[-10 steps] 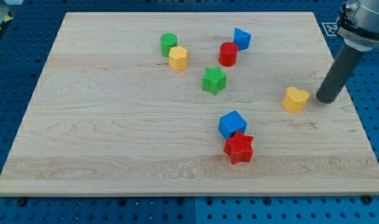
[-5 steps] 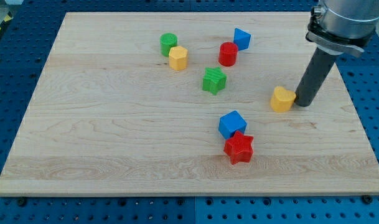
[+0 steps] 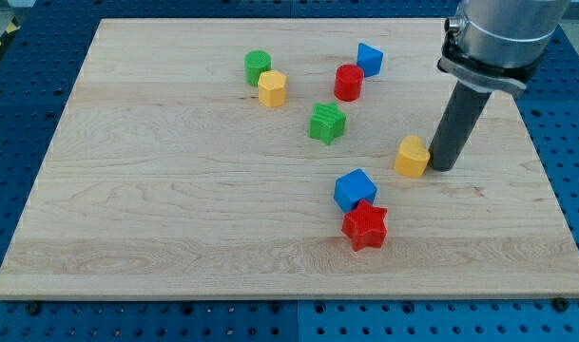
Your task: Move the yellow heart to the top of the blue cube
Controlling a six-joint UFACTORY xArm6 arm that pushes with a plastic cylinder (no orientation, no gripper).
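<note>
Camera view, my tip (image 3: 442, 167) touching yellow heart (image 3: 413, 157), blue cube (image 3: 355, 189) beside red star (image 3: 365, 225), no pincer

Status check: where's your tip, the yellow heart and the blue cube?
My tip against yellow heart, on its right. Blue cube lower left of heart, apart. Red star touching cube's bottom side; cube's top side open.

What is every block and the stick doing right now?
my tip: on the wooden board, against the yellow heart's right side
yellow heart: right of and above the blue cube
blue cube: touching the red star
red star: flat
green star: alone
green cylinder: touching the yellow hexagon
red cylinder: upright
small blue block: shape unclear
</note>
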